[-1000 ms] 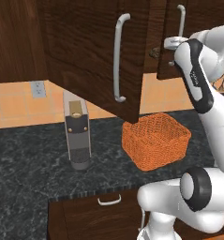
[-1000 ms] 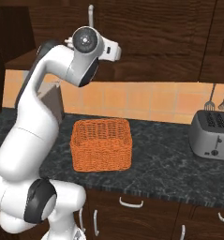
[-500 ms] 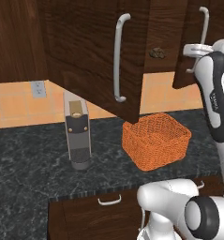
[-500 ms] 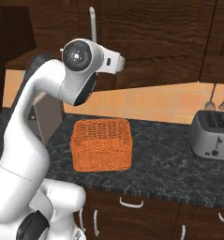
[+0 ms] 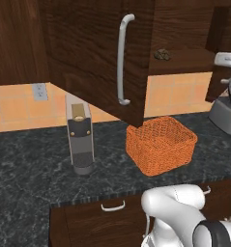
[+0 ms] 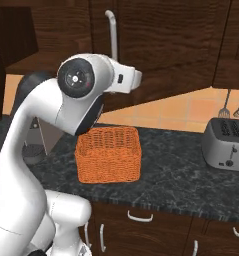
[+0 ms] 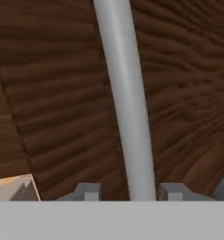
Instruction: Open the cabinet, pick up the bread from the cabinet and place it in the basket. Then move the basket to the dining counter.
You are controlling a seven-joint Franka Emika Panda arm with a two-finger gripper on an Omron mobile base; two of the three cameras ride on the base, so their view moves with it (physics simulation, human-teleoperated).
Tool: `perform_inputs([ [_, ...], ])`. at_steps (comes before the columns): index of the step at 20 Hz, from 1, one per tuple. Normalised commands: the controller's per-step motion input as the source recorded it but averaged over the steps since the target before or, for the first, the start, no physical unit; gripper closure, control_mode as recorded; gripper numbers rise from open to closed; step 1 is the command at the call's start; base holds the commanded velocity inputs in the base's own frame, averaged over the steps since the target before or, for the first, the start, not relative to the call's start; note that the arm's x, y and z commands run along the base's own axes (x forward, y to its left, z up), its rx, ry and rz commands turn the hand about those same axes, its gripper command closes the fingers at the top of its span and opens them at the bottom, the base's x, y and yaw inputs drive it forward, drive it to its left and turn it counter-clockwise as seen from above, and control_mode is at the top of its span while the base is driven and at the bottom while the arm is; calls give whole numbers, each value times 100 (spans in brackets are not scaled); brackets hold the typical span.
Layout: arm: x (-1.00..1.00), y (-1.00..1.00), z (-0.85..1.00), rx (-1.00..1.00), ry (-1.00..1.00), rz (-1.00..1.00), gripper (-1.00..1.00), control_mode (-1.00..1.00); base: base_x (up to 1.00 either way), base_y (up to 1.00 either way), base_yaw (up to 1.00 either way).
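Straddling cabinet (image 5: 93, 53) handle (image 7: 127, 103), tool (image 7: 132, 192) jaws now parted; door swung wider, bread (image 5: 162, 54) exposed.

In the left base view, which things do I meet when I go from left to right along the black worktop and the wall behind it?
Wall socket → coffee machine → silver door handle → basket; the bread sits on the cabinet shelf above the basket.
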Motion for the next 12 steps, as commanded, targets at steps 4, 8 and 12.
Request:
perform_inputs([
  [4, -100, 70, 6, -37, -6, -2, -100, -100, 0, 0, 0],
  [8, -98, 77, 27, -46, 3, -9, -100, -100, 0, 0, 0],
  [12, -91, 3, 41, -20, 5, -2, -100, -100, 0, 0, 0],
])
